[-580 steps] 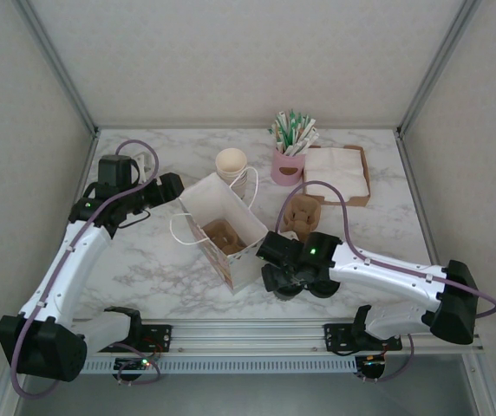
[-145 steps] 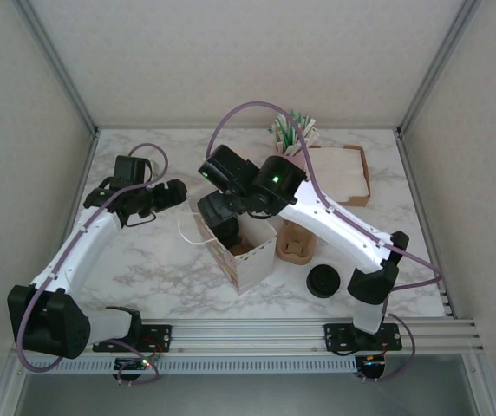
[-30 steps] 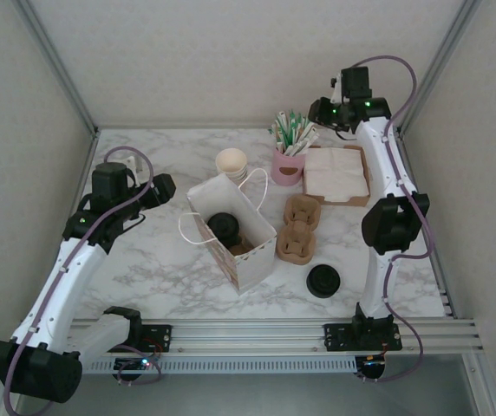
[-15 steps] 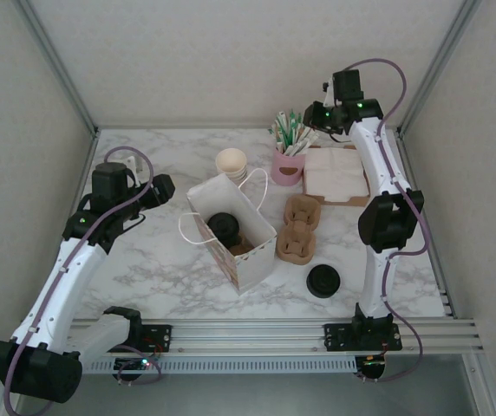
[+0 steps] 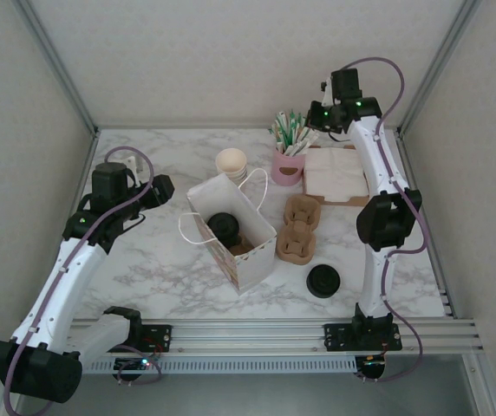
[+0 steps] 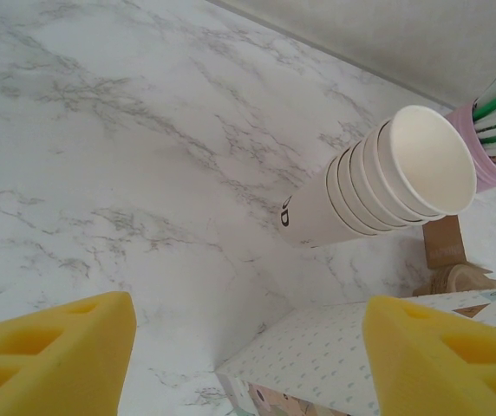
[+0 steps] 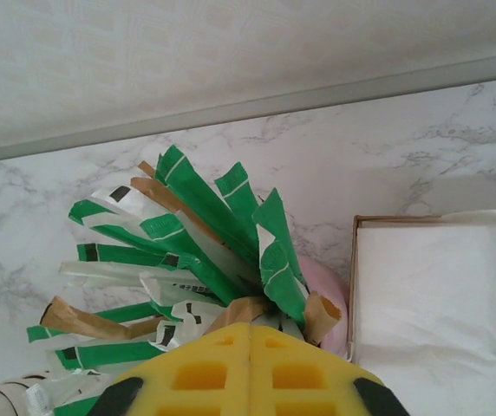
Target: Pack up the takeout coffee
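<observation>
**Top external**
- Takeout coffee [image 5: 224,227]: stands inside the white paper bag [image 5: 252,260], black lid facing up, towards the bag's far-left side.
- Paper bag: open-mouthed, near the middle of the bench [image 5: 161,260].
- Left end effector [image 5: 163,185]: raised over the bench, left of the bag and apart from it. From this height I cannot tell how far open it is.
- Right end effector [image 5: 319,114]: raised at the far right, just above the sachets [image 5: 293,130] in the pink cup [image 5: 288,166].
- Cup stack [image 5: 231,162]: just behind the bag, by its handles.
- Pulp carriers [image 5: 297,230]: just right of the bag.
- Loose black lid [image 5: 323,281]: flat on the bench, near the carriers' front end.
- Napkin tray [image 5: 362,198]: right of the pink cup.

**Left wrist**
- Left end effector [image 6: 248,303]: wide open, with yellow pads [image 6: 48,347] at the two lower corners of the view. It has hold of nothing.
- Cup stack [image 6: 369,191]: nested cream cups without lids, ahead of the pads, mouth towards the camera.
- Paper bag [image 6: 335,364]: its patterned wall shows between the pads.
- Pink cup [image 6: 491,165]: at the right edge, beyond the stack.

**Right wrist**
- Right end effector [image 7: 250,334]: closed, the yellow pads meeting along a centre seam. Nothing is seen between them.
- Sachets [image 7: 205,234]: green, white and brown, fanned out just beyond the tips. I cannot tell whether they touch.
- Pink cup [image 7: 330,299]: under the sachets.
- Napkin tray [image 7: 355,277]: to the right, holding white napkins.
</observation>
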{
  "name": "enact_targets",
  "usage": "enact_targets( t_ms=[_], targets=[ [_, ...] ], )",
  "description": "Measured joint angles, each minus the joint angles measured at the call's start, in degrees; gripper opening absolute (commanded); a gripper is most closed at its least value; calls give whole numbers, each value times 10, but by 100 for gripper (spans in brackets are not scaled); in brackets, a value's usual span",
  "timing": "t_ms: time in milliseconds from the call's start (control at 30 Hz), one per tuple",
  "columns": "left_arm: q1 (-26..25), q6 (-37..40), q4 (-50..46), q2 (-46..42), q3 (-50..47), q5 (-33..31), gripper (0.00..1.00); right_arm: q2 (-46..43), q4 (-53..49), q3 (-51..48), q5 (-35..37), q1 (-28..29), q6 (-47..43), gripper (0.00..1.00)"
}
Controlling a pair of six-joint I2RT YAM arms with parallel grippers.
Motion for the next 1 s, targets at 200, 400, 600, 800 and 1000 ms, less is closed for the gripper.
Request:
enact_targets(
  t_ms=[200, 400, 600, 800, 1000],
  targets=[
    [0, 1, 0, -3, 0, 0, 65, -2, -21, 25, 14, 10, -11, 0],
    [0, 1, 2, -12, -3, 0, 65, -26, -40, 36, 27, 17, -13, 0],
    [0, 1, 4, -16, -8, 0, 65, -69, -49, 52, 33, 18, -14, 0],
    [0, 1, 4, -16, -9, 0, 65, -109, -62, 77, 45, 20, -22, 0],
    [0, 1, 4, -16, -9, 0, 65, -148, -75, 80, 45, 21, -24, 0]
  ],
)
